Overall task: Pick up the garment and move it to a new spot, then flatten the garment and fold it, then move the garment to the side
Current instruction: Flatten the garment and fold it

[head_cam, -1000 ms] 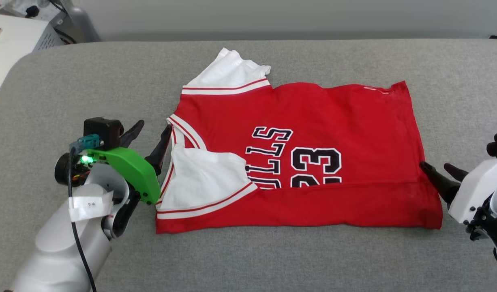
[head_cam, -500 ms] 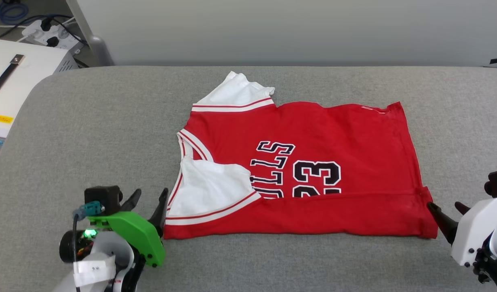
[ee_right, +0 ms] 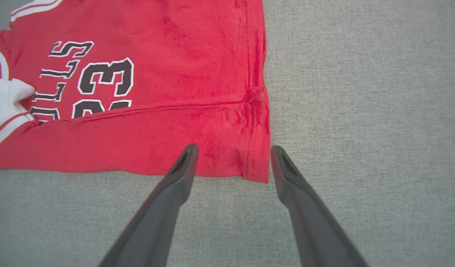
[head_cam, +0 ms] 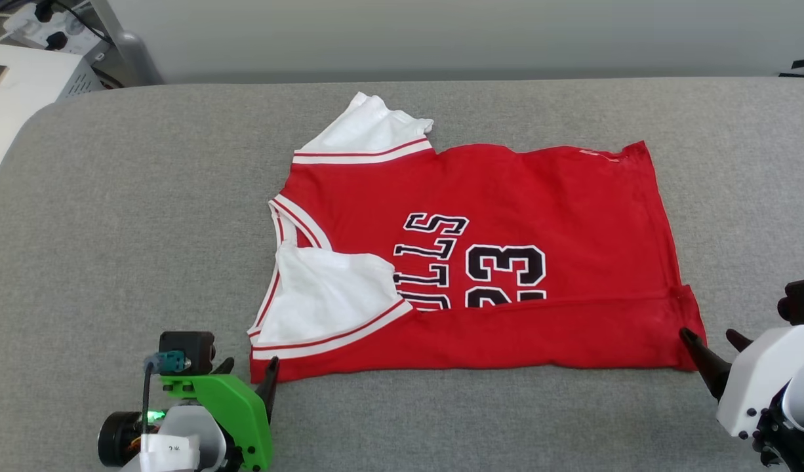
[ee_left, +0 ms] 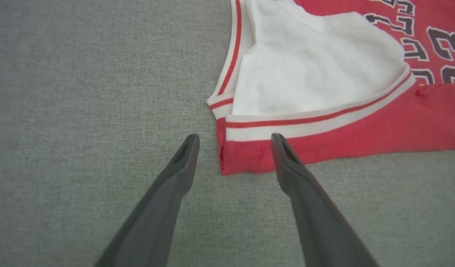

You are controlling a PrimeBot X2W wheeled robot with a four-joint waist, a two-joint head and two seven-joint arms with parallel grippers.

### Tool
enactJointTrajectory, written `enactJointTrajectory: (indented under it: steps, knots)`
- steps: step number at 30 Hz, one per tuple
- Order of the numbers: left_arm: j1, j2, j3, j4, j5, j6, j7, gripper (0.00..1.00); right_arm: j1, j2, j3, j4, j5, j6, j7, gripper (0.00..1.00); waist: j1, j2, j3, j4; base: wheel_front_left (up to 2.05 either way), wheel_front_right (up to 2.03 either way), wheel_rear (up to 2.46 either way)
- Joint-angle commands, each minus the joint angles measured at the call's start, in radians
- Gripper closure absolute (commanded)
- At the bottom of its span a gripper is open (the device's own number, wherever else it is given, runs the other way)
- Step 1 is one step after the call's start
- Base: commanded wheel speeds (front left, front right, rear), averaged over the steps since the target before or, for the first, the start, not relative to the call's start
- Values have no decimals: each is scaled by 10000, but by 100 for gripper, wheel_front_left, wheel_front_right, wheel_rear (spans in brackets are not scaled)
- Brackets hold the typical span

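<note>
The garment (head_cam: pixel 481 262) lies partly folded on the grey desk (head_cam: pixel 146 196), its near edge turned over the lettering. The left pincer (ee_left: pixel 233 138), fingers apart, straddles the garment's sleeve-side near corner. The right pincer (ee_right: pixel 233 148), likewise apart, straddles the hem-side near corner, perhaps brushing the cloth.

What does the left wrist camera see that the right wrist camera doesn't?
Left wrist camera: the left claw, open, straddling the garment's near sleeve-end corner. Right wrist camera: the right claw, open, straddling the near corner of the stitched hem. Shared: the garment itself, its folded-in white sleeve, the black lettering, and the grey cloth underneath.
</note>
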Motion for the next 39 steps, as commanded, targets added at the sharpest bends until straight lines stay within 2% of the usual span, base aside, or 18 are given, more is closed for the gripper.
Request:
enactJointTrajectory:
  steps: [1, 8, 13, 14, 15, 18, 25, 30, 39]
  knots:
    - [-35, 38, -23, 114, 83, 118, 45, 0, 58, 51, -10, -96, -100, -7, 24, 0, 0, 0, 179, -153, 0, 0, 0]
    - [-297, -70, -37, 711, 172, 274, 75, 0, -30, 92, 13, -252, -153, -7, -26, 0, 0, 0, 599, -338, 0, 0, 0]
    - [-436, -176, -219, 1148, 62, 88, 421, 0, -75, 111, 33, -259, -179, -7, -86, 0, 0, 0, 838, -371, 0, 0, 0]
    - [-448, -196, -287, 1210, 18, 26, 566, 47, -84, 110, 37, -251, -186, -7, -91, 0, 0, 0, 863, -371, 0, 0, 0]
    - [-464, -217, -361, 1268, -29, -52, 714, 100, -96, 102, 43, -238, -199, -7, -96, 0, 0, 0, 888, -368, 0, 0, 0]
    - [-470, -288, -491, 1333, -202, -331, 967, 100, -127, 78, 37, -177, -233, -7, -127, 0, 0, 0, 884, -323, 0, 0, 0]
    - [-410, -403, -373, 1138, -338, -644, 504, 100, -85, -130, 32, 299, -501, -7, -128, 0, 0, 0, 393, -39, 0, 0, 0]
    - [-285, -242, -238, 368, -364, -560, 354, 100, -138, -240, -14, 889, -785, -7, -128, 0, 0, 0, 173, 161, 0, 0, 0]
    - [-168, 172, -148, -1089, -210, -210, 433, 100, -742, 30, -340, 2121, -1199, -7, -306, 0, 0, 0, 298, 437, 0, 0, 0]
